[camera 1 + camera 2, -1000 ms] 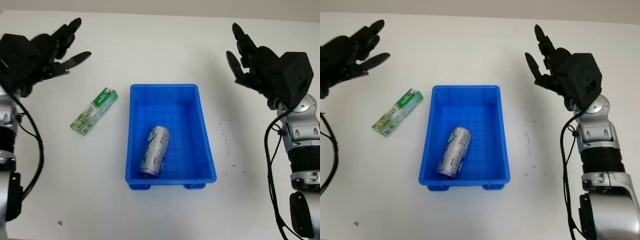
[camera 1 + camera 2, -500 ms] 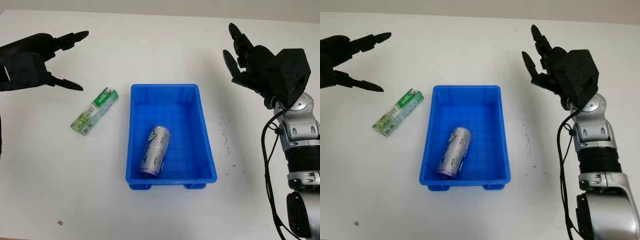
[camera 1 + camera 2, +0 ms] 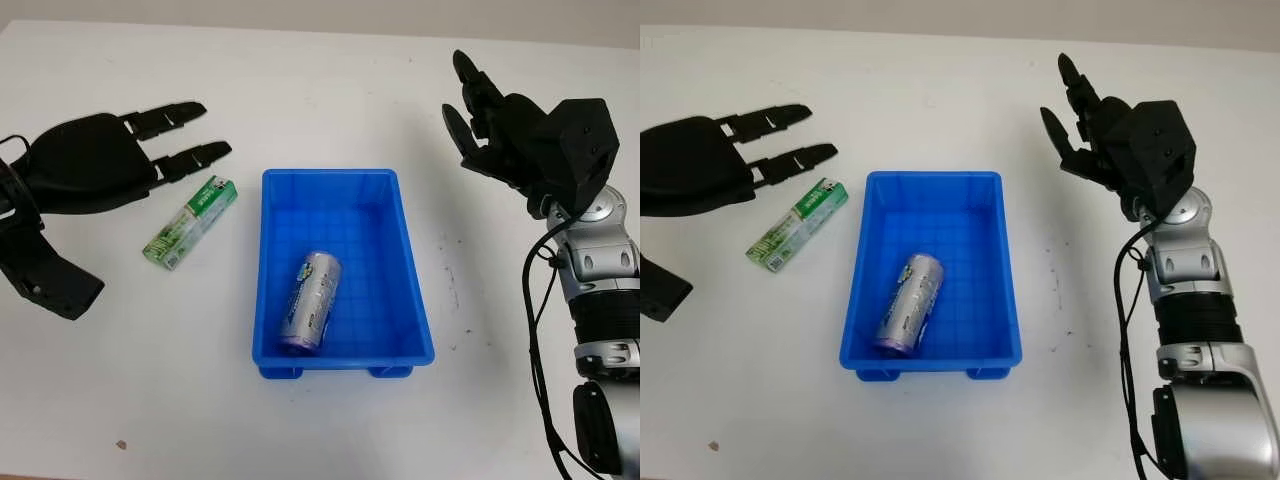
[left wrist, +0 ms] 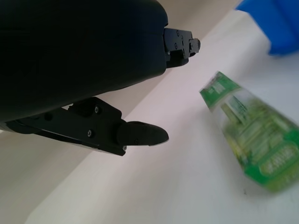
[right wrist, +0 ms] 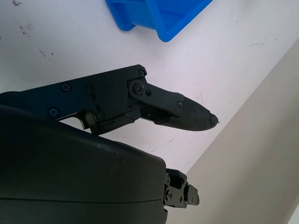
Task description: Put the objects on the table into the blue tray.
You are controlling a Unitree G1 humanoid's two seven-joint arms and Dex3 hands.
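A blue tray (image 3: 413,265) stands mid-table with a silver can (image 3: 309,303) lying inside it. A green and white carton (image 3: 189,222) lies on the table left of the tray, also seen in the left wrist view as a green carton (image 4: 247,135). My left hand (image 3: 185,135) is open and hovers just above and left of the carton, its fingertips (image 3: 215,150) close to the carton's far end without touching it. My right hand (image 3: 475,105) is open, raised to the right of the tray's far corner.
The white table (image 3: 330,90) has small dark specks right of the tray (image 3: 455,290). A corner of the blue tray (image 5: 159,18) appears in the right wrist view. The table's far edge runs along the top of the head views.
My left hand has swung down and to the right, from the far left toward the green carton. The right hand has barely shifted. Carton, can and tray have stayed put.
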